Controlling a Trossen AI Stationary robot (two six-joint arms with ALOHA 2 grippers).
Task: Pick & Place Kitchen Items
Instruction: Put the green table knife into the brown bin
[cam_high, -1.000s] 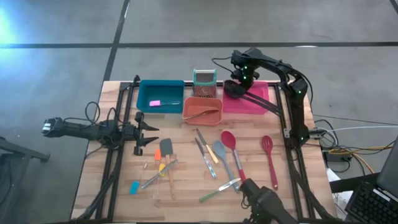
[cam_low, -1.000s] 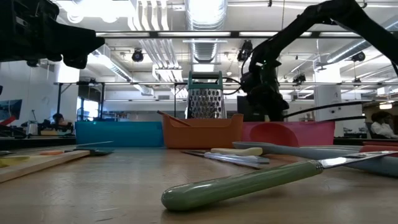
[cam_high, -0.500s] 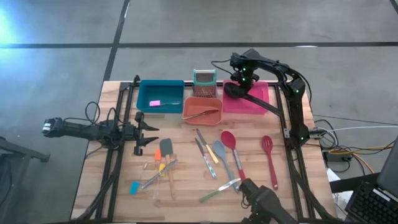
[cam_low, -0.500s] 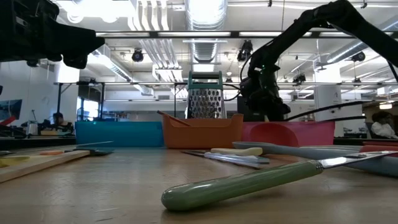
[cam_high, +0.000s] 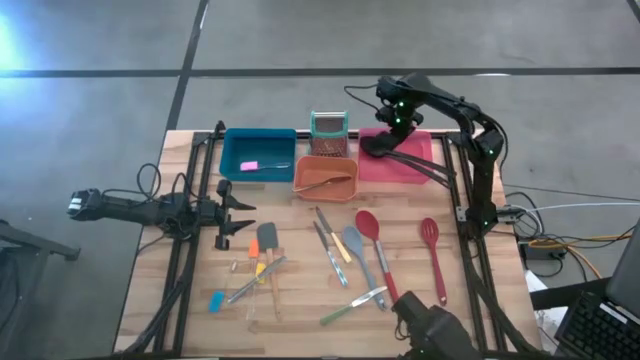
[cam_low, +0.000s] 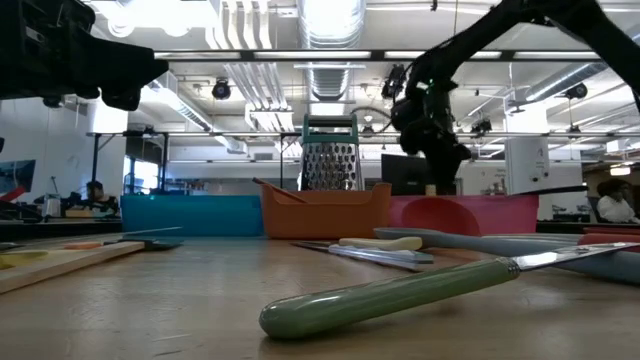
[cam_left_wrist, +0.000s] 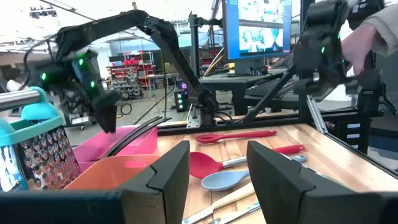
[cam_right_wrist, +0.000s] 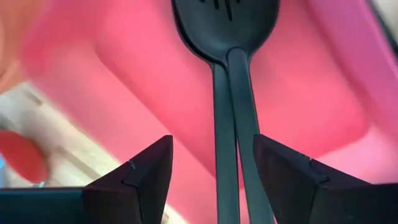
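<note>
Right wrist view shows the right gripper (cam_right_wrist: 211, 165) with its fingers spread apart, and two long black spoons (cam_right_wrist: 231, 93) lie between them, not squeezed. The spoon heads rest in the pink bin (cam_right_wrist: 155, 81), and in the high view the long handles stick out over its rim toward the bench (cam_high: 300, 290). So the drop looks done. The good way to finish is to lift the right gripper (cam_high: 392, 125) straight up, fingers wide, so it does not catch a handle and drag the spoons back out. Those handles lean on the rim, so a small bump could tip them.

The left gripper (cam_high: 228, 212) waits at the left side of the bench, fingers apart and holding nothing.

Many kitchen items are not put away yet. A red spoon (cam_high: 370, 235) and a red spatula (cam_high: 433, 255) lie near the right arm, and a green-handled knife (cam_high: 350, 306) lies near the front edge. I think the red spatula is the easy next pick. Grab its thin handle in the middle, so it hangs level.
</note>
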